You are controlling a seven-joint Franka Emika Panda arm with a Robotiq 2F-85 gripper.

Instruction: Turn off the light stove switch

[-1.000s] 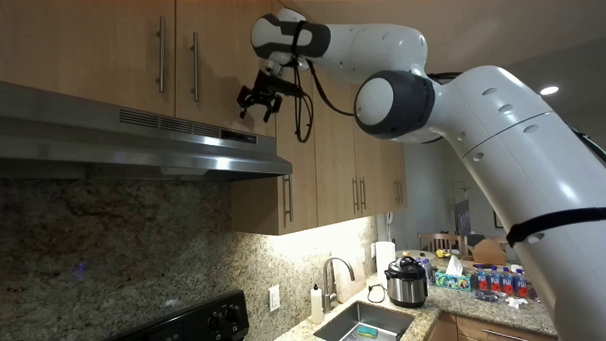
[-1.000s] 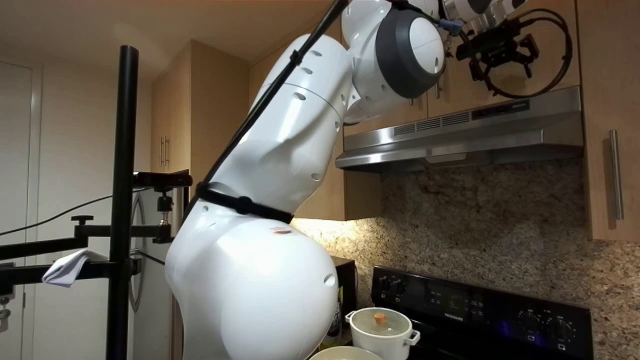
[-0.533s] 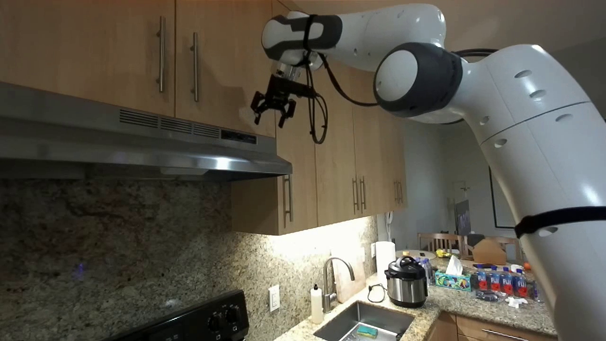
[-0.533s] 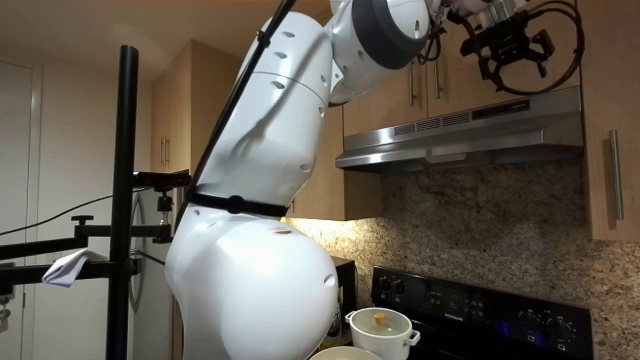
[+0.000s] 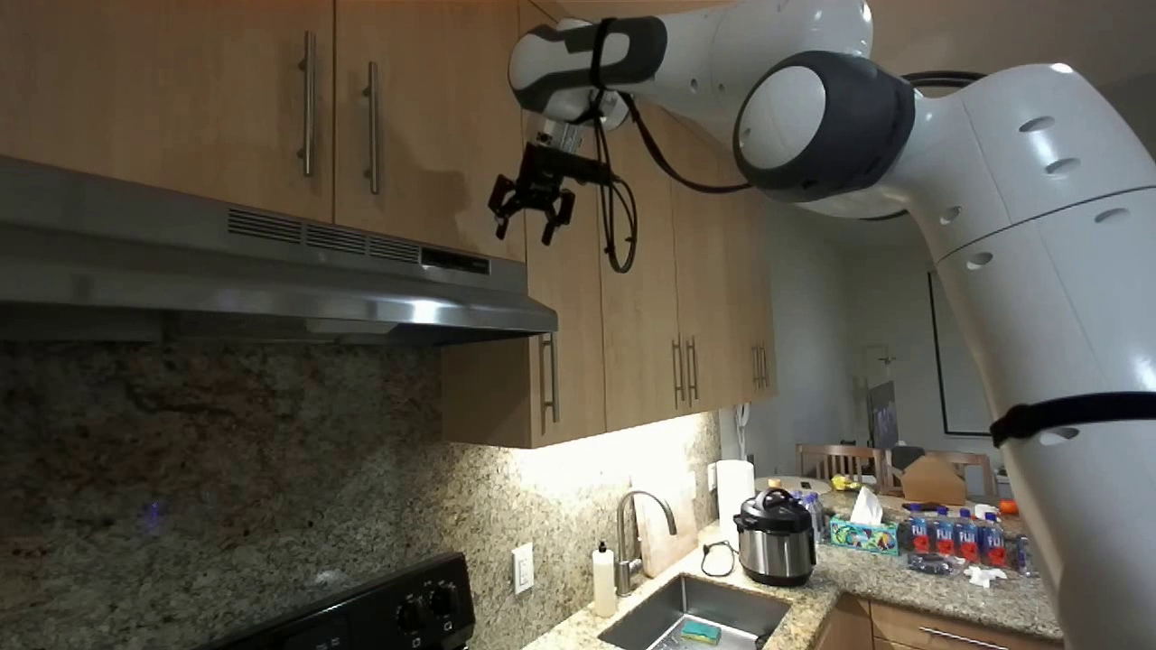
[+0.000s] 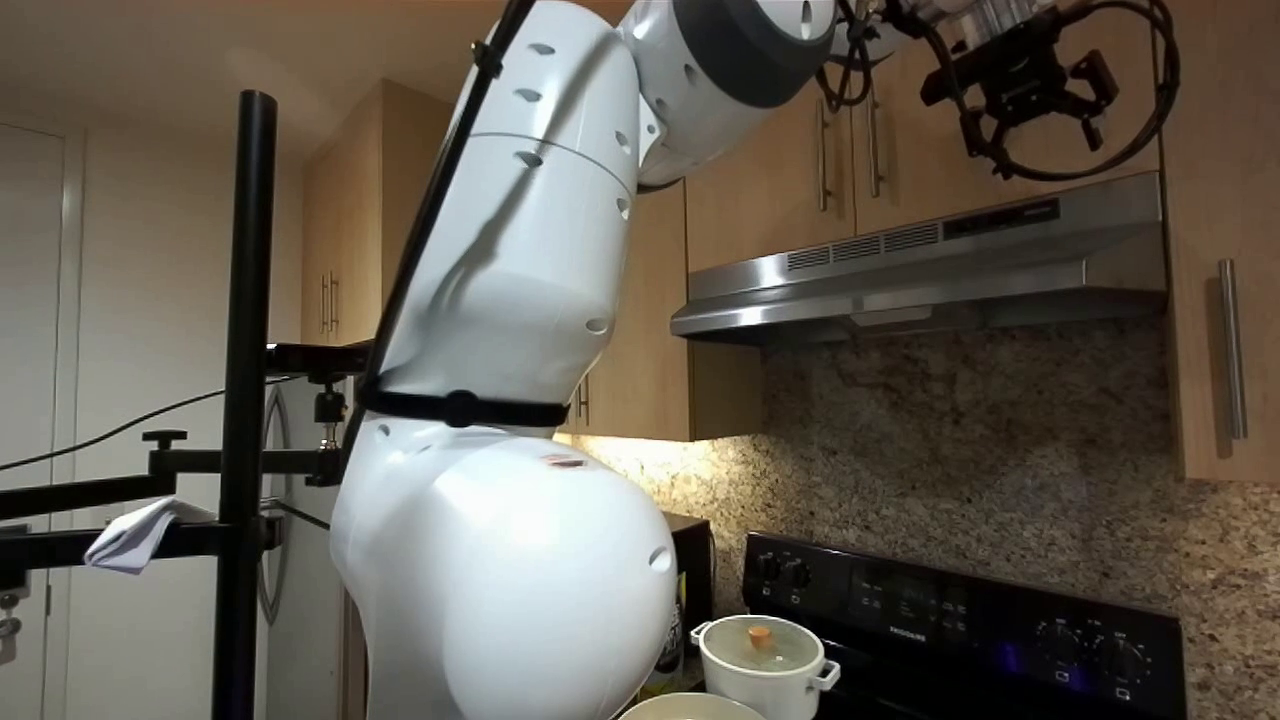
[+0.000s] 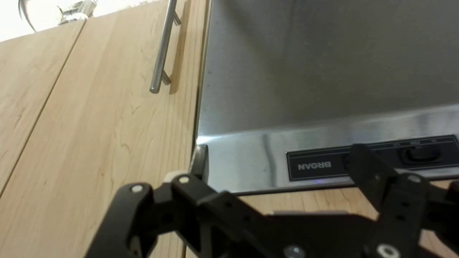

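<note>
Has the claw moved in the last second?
Yes. In an exterior view, the claw has moved right and slightly down in the picture against the black control panel on the range hood, now hanging just past that panel's right end.

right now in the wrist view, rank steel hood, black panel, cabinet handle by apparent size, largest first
1. Steel hood, by far
2. Black panel, partly hidden
3. Cabinet handle, top end cut off

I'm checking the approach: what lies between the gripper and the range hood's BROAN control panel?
Nothing visible: in an exterior view, only open air shows between the gripper and the BROAN control panel, with a wooden cabinet door behind.
</note>
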